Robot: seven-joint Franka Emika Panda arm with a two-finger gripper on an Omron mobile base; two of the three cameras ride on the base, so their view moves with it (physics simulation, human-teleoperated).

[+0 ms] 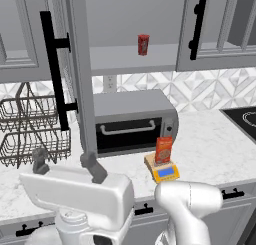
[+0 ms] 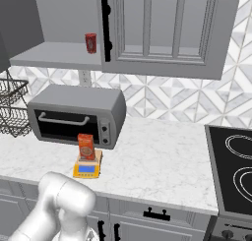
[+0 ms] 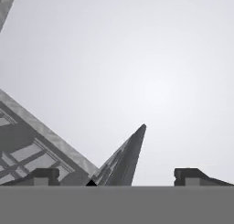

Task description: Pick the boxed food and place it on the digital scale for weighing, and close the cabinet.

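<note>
The box (image 1: 163,149) stands on the scale (image 1: 165,172), so closing the cabinet (image 1: 80,89) remains. The gripper (image 1: 67,161), fingers spread and empty, sits at the door's bottom edge; next, push it toward 3 o'clock.

1. Boxed food (image 1: 163,149): matt orange-red printed cardboard, centre of frame.
2. Digital scale (image 1: 165,172): smooth yellow-orange plastic.
3. Counter (image 2: 162,161): white marble-look, veined, lightly polished.
4. Toaster oven (image 1: 132,120): grey brushed-metal look, dark glossy door.
5. Dish rack (image 1: 30,131): thin dark wire, left.
6. Cabinet (image 1: 80,79): matt grey paint, black bar handles.
</note>
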